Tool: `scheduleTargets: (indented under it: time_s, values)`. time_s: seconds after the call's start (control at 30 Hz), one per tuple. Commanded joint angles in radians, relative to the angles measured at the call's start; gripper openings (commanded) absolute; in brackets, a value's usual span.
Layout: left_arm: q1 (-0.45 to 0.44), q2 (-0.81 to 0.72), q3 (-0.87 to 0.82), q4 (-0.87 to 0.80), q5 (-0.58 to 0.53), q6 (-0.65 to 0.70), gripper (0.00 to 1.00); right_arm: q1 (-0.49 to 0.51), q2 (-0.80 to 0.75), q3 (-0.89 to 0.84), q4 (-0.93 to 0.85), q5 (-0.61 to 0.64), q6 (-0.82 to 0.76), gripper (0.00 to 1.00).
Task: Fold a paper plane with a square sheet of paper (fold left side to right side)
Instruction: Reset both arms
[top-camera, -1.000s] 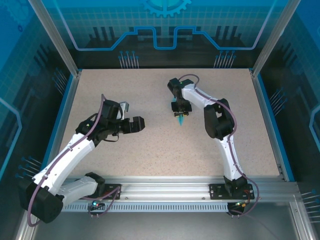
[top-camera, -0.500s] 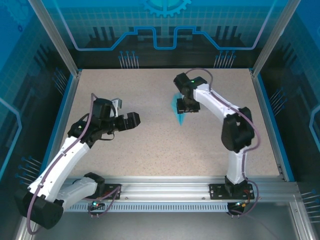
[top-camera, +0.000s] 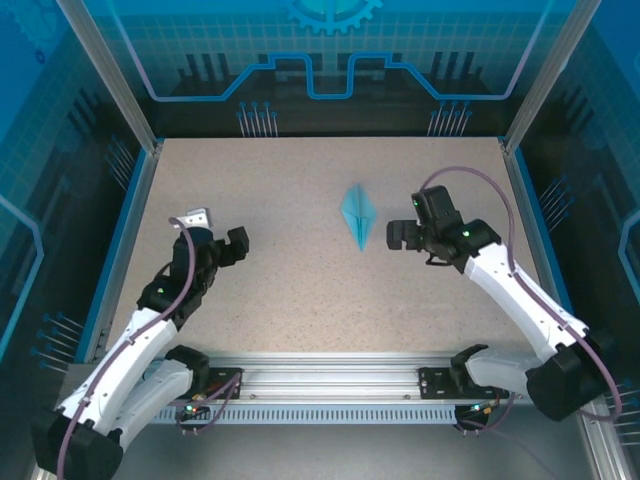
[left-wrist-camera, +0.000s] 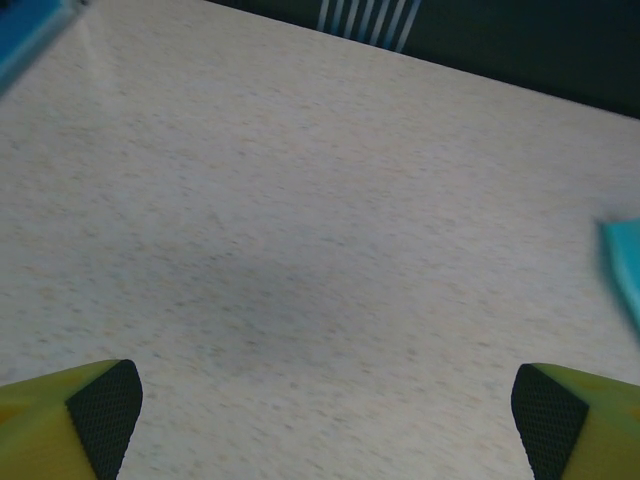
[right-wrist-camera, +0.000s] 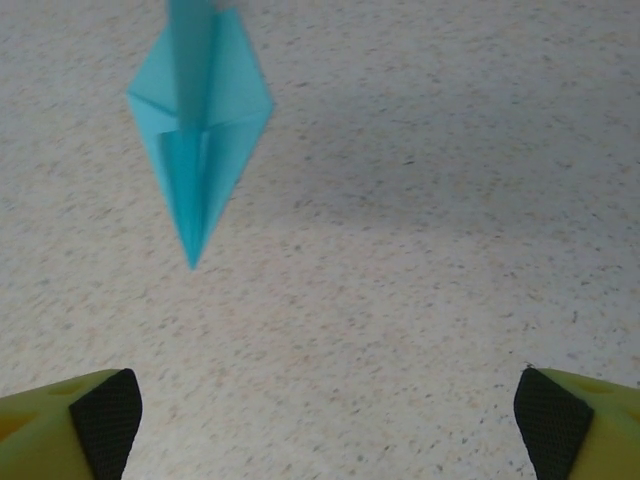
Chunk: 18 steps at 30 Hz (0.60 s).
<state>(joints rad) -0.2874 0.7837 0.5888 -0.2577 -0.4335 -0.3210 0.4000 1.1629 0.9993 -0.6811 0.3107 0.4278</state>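
The paper plane (top-camera: 357, 215) is thin, matt cyan paper with crisp creases. The desk (top-camera: 300, 290) under it looks speckled beige, finely grainy and dull. Toward six o'clock the rail (top-camera: 330, 372) is ribbed, satin aluminium. The right pincer (right-wrist-camera: 320, 420) has yellow plastic fingers (right-wrist-camera: 40, 430) faced with black, rough-textured pads (right-wrist-camera: 105, 415).

No legible text, no brand or number, a cyan gear emblem (top-camera: 331, 12) on the back panel (top-camera: 200, 50)
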Motion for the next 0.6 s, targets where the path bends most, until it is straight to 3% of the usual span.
scheduleTargets:
  time_s: [0.0, 0.3, 0.57]
  values:
    - [0.020, 0.030, -0.033, 0.176, -0.168, 0.136, 0.99, -0.084, -0.050, -0.111, 0.204, 0.013, -0.045, 1.00]
    - [0.062, 0.184, -0.168, 0.444, -0.132, 0.275, 0.99, -0.221, 0.012, -0.360, 0.603, 0.036, -0.253, 1.00]
    - [0.137, 0.355, -0.230, 0.719, 0.069, 0.343, 0.99, -0.302, 0.167, -0.489, 1.060, -0.062, -0.325, 1.00]
